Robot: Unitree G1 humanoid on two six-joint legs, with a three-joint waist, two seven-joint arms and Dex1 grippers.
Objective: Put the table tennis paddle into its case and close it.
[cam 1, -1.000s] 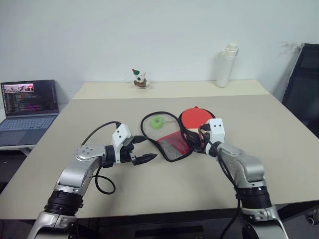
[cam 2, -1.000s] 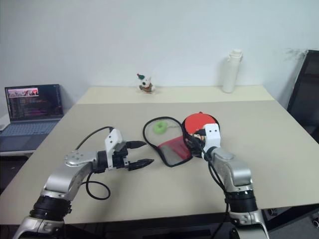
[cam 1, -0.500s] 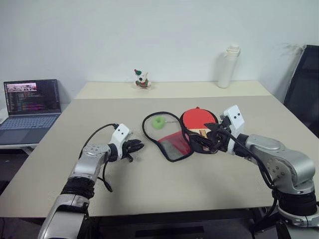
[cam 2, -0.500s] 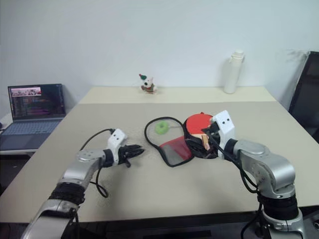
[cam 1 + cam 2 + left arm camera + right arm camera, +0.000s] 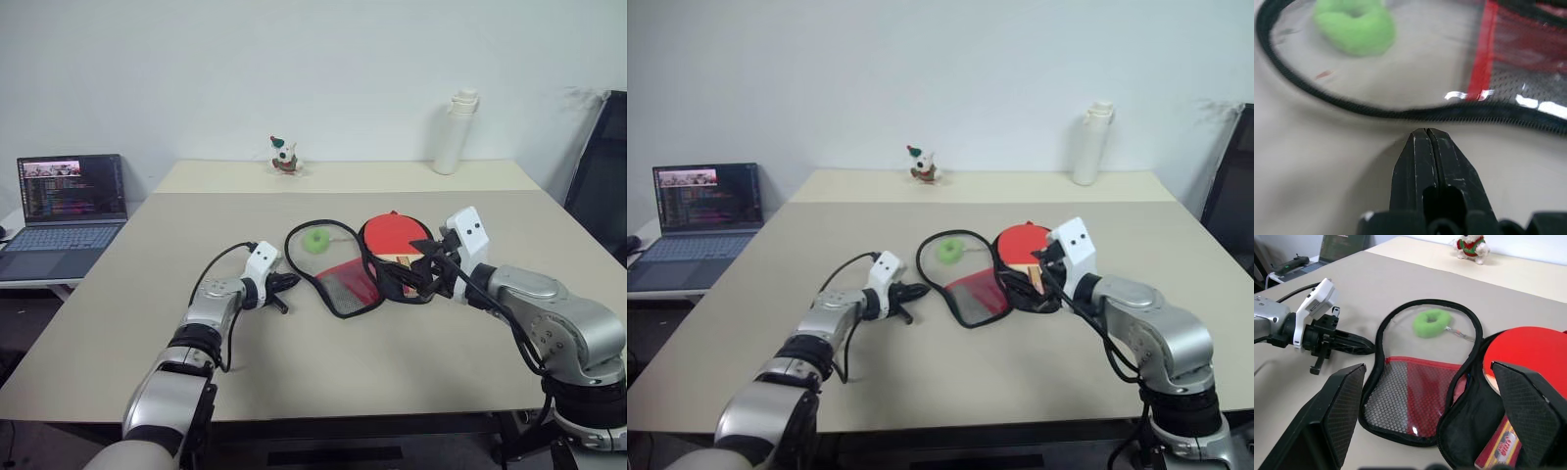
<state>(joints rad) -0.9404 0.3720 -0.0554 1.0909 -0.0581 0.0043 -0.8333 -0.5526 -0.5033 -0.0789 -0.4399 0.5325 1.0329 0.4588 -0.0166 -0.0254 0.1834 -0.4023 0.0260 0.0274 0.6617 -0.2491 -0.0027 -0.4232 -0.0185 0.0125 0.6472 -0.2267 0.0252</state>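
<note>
The case lies unzipped and spread flat mid-table. Its flap shows a red panel with black mesh and a clear window holding a green ring. The table tennis paddle rests with its red blade on the case's black half, handle toward me. My left gripper is shut on nothing. Its tips sit just short of the flap's black zipper edge. My right gripper hovers open over the black half and the paddle handle, fingers spread wide.
A white bottle and a small toy figure stand at the table's far side. An open laptop sits on a lower surface at the left. A black chair is at the right edge.
My left gripper has closed its fingers and pushed forward and down to the case's left edge. My right gripper has lifted and drawn back a little, staying open.
</note>
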